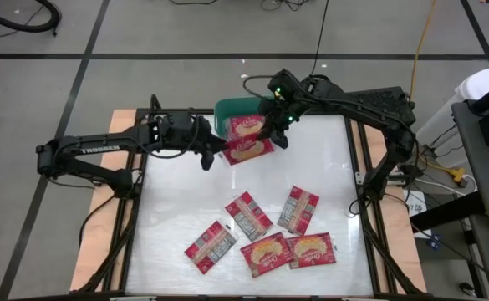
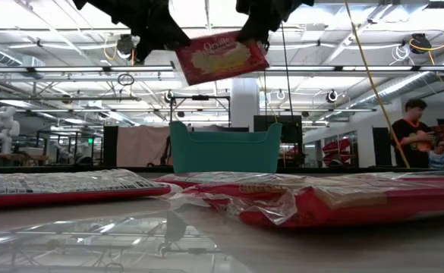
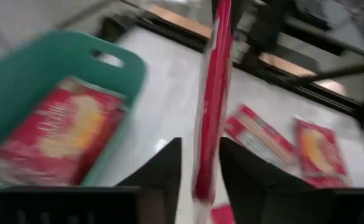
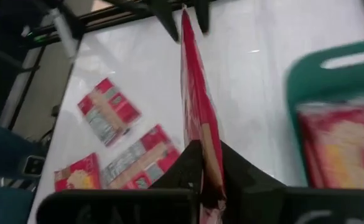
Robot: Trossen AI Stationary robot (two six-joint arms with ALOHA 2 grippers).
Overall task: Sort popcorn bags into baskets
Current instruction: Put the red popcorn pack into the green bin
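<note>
My left gripper (image 1: 213, 153) and right gripper (image 1: 271, 134) are both on one popcorn bag (image 1: 247, 150) (held edge-on) above the counter (image 1: 177, 209), beside the teal basket (image 1: 227, 109).

Teal-green basket (image 1: 227, 109); red popcorn bags, the held bag (image 1: 246, 150) and two on the table showing yellow-cream popcorn prints, three others (image 1: 249, 215) grey-white printed panels; both arms dark.
</note>
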